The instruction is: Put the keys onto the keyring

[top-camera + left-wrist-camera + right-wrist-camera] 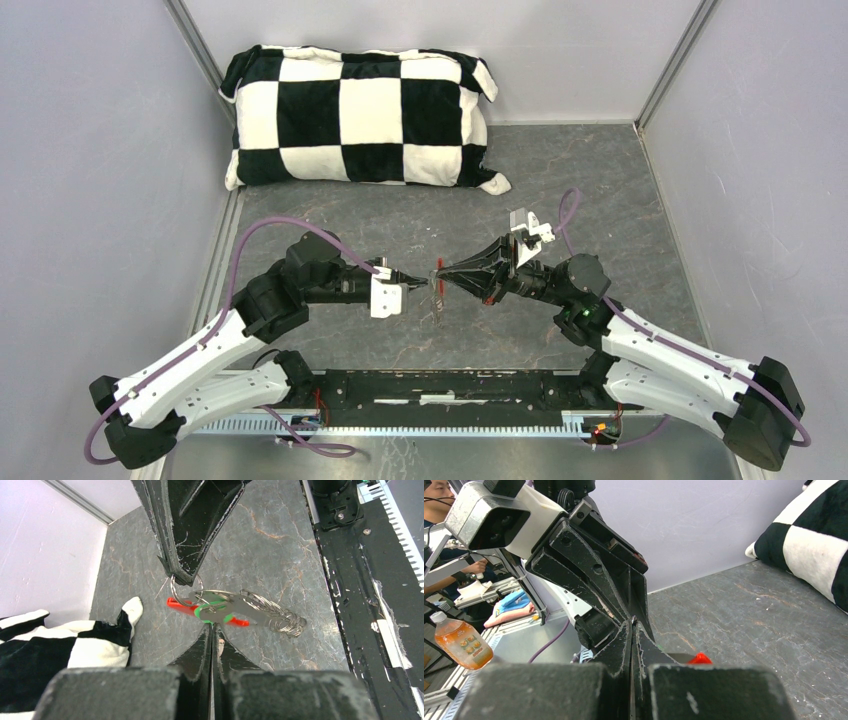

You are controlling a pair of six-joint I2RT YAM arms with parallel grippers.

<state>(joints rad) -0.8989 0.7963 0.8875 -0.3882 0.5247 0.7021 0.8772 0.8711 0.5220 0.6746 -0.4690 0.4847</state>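
The keyring (pixel 278 621) looked to be held up off the table (pixel 280 540), between the two arms. The right gripper (pixel 182 578) was clamped on one end of it, probably so the loop was kept steady. The left gripper (pixel 211 630) was pinched shut just short of the green key (pixel 216 614), seemingly so it could be worked onto the loop. The red tag (pixel 176 603) was strung crosswise to both grippers, with its long axis running from the pillow (pixel 30 645) side toward the black base rail (pixel 345 580). The yellow key couldn't be made out.
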